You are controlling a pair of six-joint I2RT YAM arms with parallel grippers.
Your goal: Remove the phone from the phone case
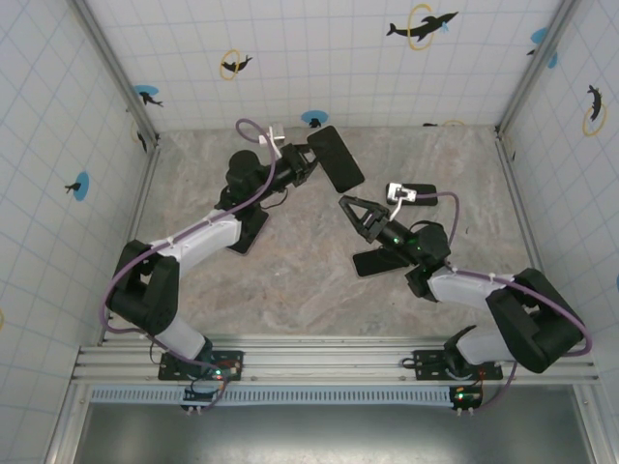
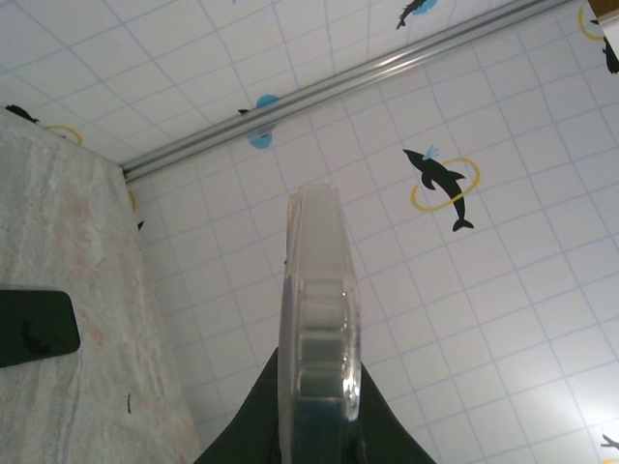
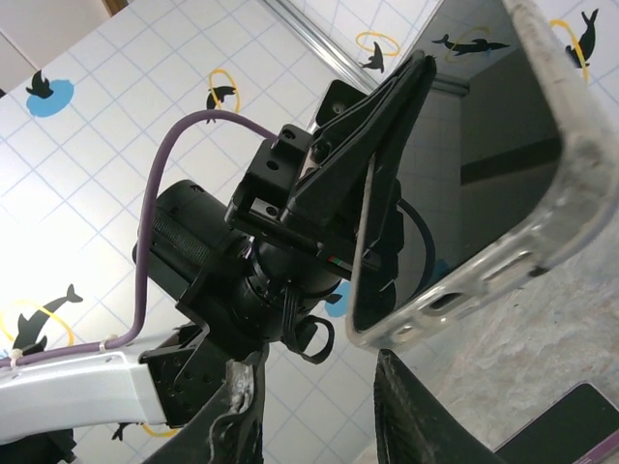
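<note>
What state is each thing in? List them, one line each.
Left gripper: shut on the case.
Right gripper: open, empty.
Case: held up above the table; contents unclear.
Phone: lying flat on the table, untouched.

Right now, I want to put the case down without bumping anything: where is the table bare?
Bare table runs along the near rail between the arms, and along the far wall right of the phone case. Crowded mid-table: the left gripper holds the case, the open right gripper points at it, and the phone lies beneath that arm.
</note>
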